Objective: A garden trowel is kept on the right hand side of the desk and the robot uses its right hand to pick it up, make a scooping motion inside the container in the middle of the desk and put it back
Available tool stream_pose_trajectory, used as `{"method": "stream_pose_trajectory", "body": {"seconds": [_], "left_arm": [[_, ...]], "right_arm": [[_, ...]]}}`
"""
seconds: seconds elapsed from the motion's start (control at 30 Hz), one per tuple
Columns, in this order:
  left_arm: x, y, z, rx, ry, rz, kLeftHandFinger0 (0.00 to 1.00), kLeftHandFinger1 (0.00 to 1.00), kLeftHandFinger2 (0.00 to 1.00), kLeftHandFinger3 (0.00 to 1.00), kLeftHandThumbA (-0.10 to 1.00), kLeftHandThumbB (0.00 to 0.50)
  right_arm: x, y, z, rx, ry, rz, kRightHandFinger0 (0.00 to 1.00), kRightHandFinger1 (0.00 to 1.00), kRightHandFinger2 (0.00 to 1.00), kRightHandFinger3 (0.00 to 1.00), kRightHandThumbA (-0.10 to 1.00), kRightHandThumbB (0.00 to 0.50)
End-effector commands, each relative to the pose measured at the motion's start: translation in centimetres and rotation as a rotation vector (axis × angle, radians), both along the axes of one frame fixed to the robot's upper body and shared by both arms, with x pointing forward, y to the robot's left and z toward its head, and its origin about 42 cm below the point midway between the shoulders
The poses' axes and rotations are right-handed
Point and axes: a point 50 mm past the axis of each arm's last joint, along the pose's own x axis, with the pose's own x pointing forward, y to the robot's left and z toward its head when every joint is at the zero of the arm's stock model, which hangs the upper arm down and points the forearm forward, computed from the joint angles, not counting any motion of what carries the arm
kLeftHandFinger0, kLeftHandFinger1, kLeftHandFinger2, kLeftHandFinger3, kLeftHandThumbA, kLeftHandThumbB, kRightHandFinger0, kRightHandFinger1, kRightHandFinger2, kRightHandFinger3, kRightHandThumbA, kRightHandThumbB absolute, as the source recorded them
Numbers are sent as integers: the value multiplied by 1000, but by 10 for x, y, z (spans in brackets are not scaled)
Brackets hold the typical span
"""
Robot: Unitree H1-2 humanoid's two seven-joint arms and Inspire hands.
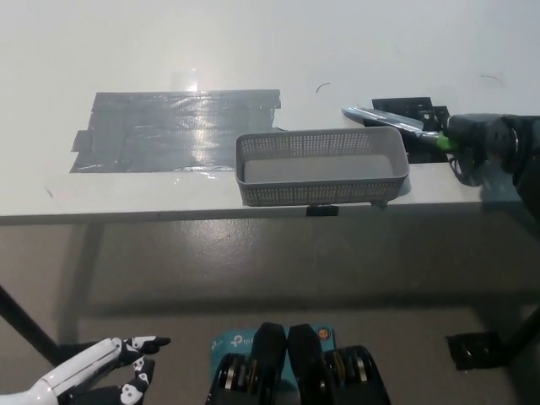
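The garden trowel has a silver blade and a green collar at the handle. Its blade tip lies behind the back rim of the grey mesh container, which stands at the desk's front edge. My black right hand is shut on the trowel's handle, just right of the container. My white left hand rests low at the lower left, below the desk, with its fingers apart and nothing in it.
A large patch of grey tape lies on the white desk left of the container. A small black marker patch lies under the trowel. A black object sits on the floor at the lower right.
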Motion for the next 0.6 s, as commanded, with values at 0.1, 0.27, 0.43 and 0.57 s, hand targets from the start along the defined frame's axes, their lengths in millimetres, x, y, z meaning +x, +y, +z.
{"method": "stream_pose_trajectory", "body": {"seconds": [0.1,0.27,0.43,0.57], "left_arm": [[7,0,17,14,-28,-39,1000,1000,1000,1000,1000,352],[9,0,21,3,-37,-42,1000,1000,1000,1000,1000,348],[12,2,23,-11,-38,-40,1000,1000,1000,1000,1000,349],[13,3,26,-24,-45,-34,1000,1000,1000,1000,1000,338]], "right_arm": [[-9,0,-20,-68,56,29,8,294,805,1000,294,155],[-9,14,-25,-65,23,70,167,376,656,1000,-23,0],[-11,16,-33,-168,6,110,0,25,224,464,-100,281],[-13,14,-39,-221,-7,111,87,429,507,307,-100,322]]}}
